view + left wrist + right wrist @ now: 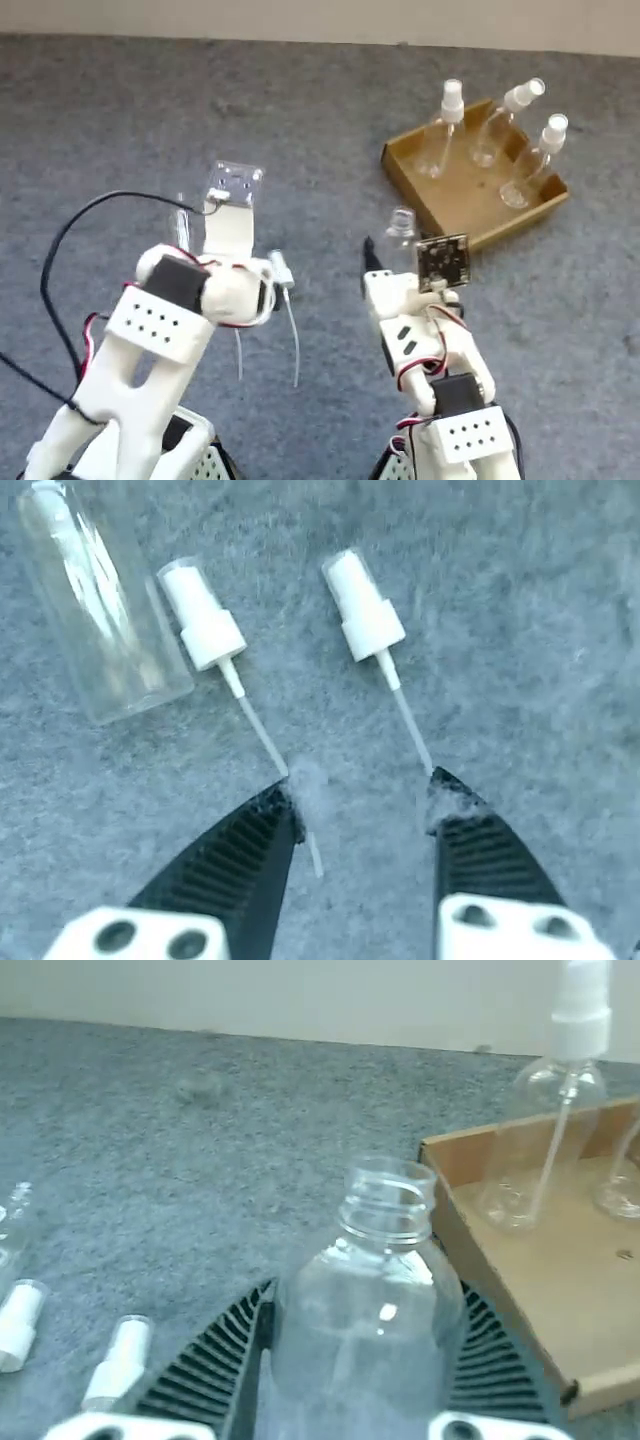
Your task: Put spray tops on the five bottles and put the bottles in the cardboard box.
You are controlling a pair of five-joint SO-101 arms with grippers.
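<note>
My left claw (362,790) hangs open over the grey worktop (300,120), its tips close to the tube ends of two loose spray tops (205,630) (365,608) lying side by side, with an empty bottle (95,610) on its side just beside them. My right claw (366,1300) is closed on an uncapped bottle (385,1200), held upright near the cardboard box (478,205) – not in it. Three capped bottles (440,130) (500,120) (535,165) are in that box.
</note>
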